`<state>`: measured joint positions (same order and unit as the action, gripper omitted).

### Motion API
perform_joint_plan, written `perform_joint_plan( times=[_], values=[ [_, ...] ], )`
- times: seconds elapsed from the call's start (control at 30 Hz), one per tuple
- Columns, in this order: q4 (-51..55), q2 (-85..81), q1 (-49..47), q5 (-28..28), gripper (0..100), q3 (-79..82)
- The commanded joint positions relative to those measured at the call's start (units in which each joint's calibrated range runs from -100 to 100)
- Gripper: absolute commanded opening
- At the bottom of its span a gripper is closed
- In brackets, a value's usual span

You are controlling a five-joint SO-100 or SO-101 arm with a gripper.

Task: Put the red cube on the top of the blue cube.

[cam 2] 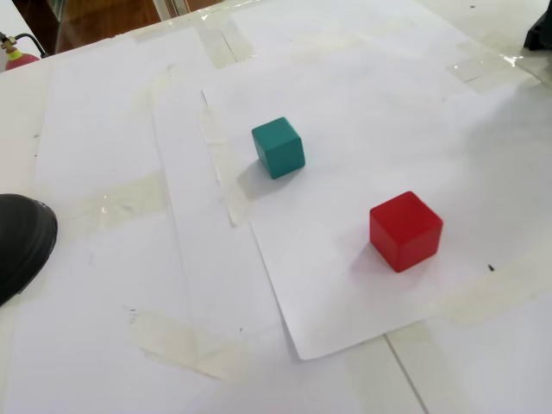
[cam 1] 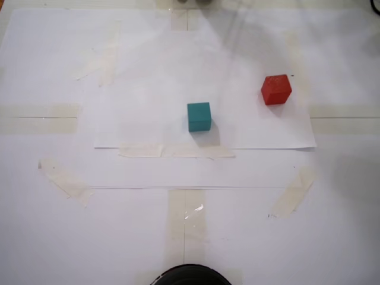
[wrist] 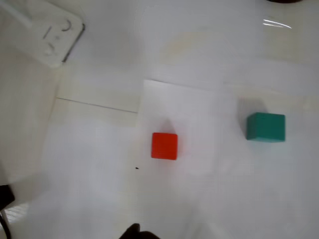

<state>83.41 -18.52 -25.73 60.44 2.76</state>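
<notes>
Cubes apart, nothing grasped yet.

In the wrist view the red cube [wrist: 164, 146] sat near mid-frame, ahead of the camera, the blue cube [wrist: 265, 127] well apart to its right; both rested on the paper-covered, taped surface [cam 1: 190, 231]. The pincer's fingers were not clearly visible, so their state cannot be told.

A dark rounded object [cam 1: 190, 275] is cut off by the bottom edge of a fixed view, and by the left edge of the other fixed view. In the wrist view, a blurred white part [wrist: 42, 32] fills the top left corner; the gripper's jaws cannot be made out.
</notes>
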Motion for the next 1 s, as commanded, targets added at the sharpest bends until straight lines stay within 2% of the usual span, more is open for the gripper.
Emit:
perform_joint_plan(
  times=[0.0,0.17,0.4,0.63,0.9,0.97],
  values=[
    [-3.55,7.11,-5.08,1.47,0,-10.16],
    [-5.34,14.23,-8.71,4.54,0,-12.15],
    [-1.26,20.59,-8.79,8.21,0,-12.33],
    [-0.45,28.65,-5.76,8.30,0,-16.96],
    [5.42,35.61,-2.81,7.96,0,-26.41],
    [4.12,35.69,-2.13,6.35,0,-26.59]
  ],
)
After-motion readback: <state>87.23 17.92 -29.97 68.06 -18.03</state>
